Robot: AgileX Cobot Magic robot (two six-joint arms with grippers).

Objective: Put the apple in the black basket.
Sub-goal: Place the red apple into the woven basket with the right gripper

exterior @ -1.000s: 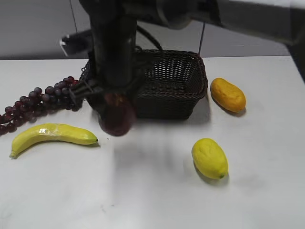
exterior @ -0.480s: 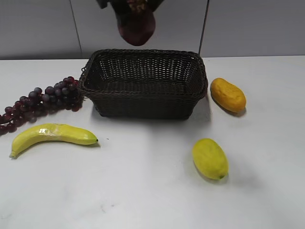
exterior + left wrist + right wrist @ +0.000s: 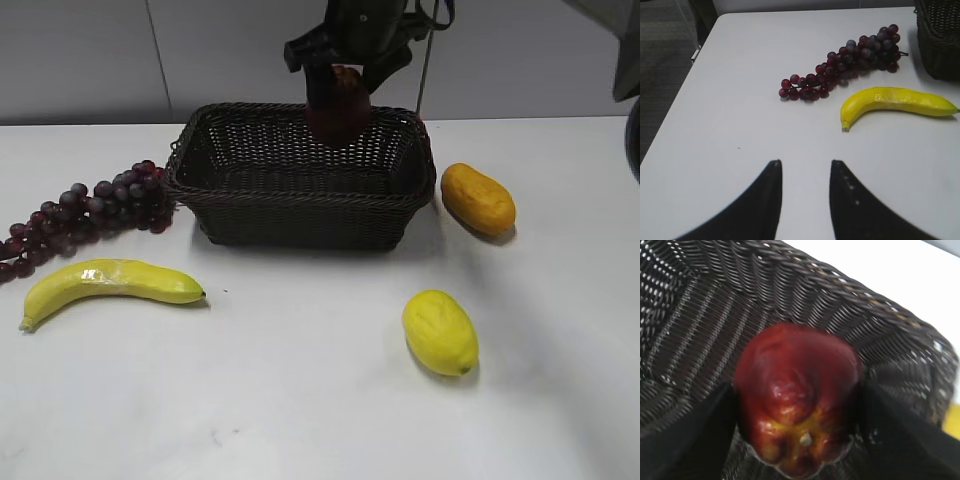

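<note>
So the right gripper point(image 3: 340, 88) has the apple point(image 3: 339, 106) pinched between its jaws and is hanging over the basket point(image 3: 300, 215), toward the basket's back-right part. The apple is in the air, not sitting on the wicker. In the right wrist view the apple point(image 3: 797, 400) is dead centre between the two dark fingers point(image 3: 685, 435), with the basket's woven floor and far wall point(image 3: 805, 300) right behind it. It hangs long-axis vertical, lobed yellowish end pointing at the wrist camera.

The relation that matters: the basket is straight below the apple, so my guess is the next move is just lowering or letting go, no sideways travel needed. The rim near the back-right corner looks close to the apple in the exterior view, so I'd worry a bit about it clipping that edge or bouncing, though I can't tell the exact clearance.

The left gripper point(image 3: 802, 200) is partly open, holding nothing, parked over the left side of the table, well away from the basket. Right arm's clearly the one doing this.

Other stuff: grapes point(image 3: 85, 210) just off the basket's left end, banana point(image 3: 110, 285) in front of them, lemon point(image 3: 440, 332) toward the front right, orange fruit point(image 3: 478, 198) beside the basket's right end. None of it looks to be in the way.
</note>
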